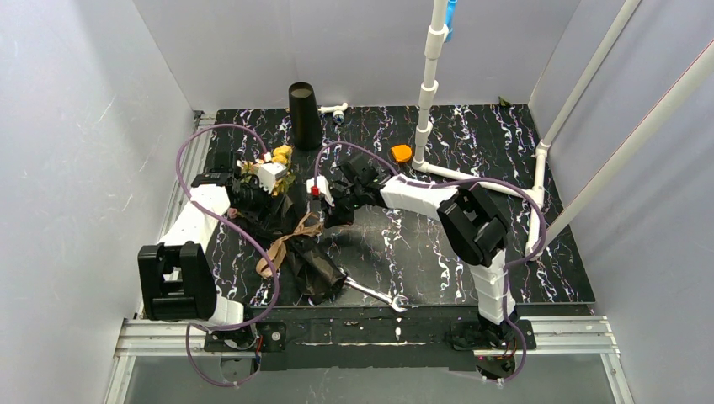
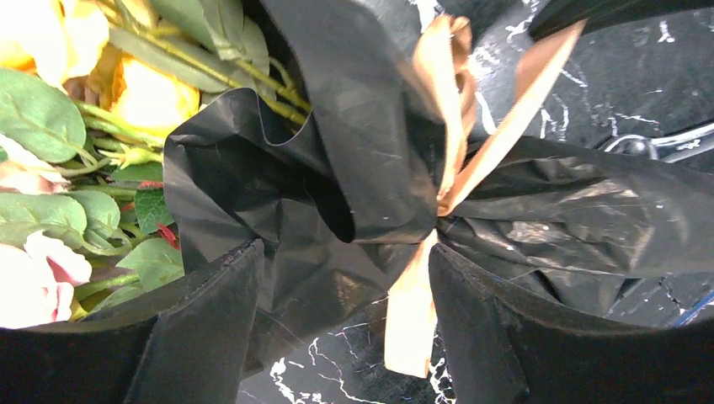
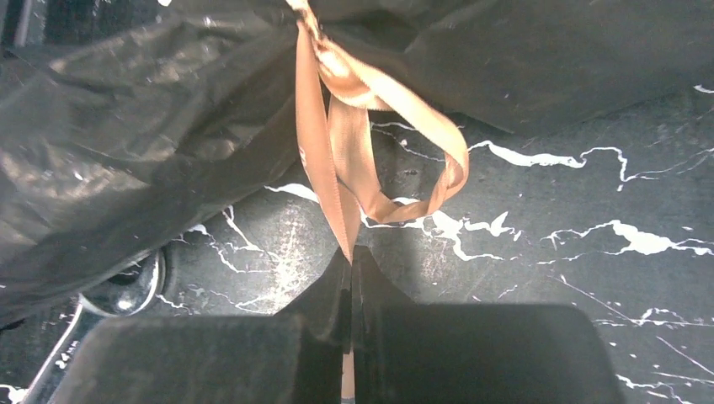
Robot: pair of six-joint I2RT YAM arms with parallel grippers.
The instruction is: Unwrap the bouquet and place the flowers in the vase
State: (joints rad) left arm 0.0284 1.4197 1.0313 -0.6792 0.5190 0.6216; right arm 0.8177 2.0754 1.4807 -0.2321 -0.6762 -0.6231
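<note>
Count, overhead view: bouquet (image 1: 286, 227) ×1, centre left; vase (image 1: 304, 115) ×1, upper centre; wrench (image 1: 376, 295) ×1, lower centre; orange object (image 1: 402, 153) ×1; white pipe posts (image 1: 428, 84) ×3. Ribbon (image 3: 337, 151) ×1. Flowers (image 2: 151, 97), my left wrist view: two yellow and two pink heads countable, others hidden.

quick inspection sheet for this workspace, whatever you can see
surface: black white-veined table
job's things: bouquet lying wrapped, ribbon knotted; vase upright at the back
clutter: wrench, orange object, white fitting
grippers: left gripper open astride the wrapping; right gripper shut on a ribbon tail
cables: purple cables looping along both arms
surroundings: grey walls, white pipe frame
</note>
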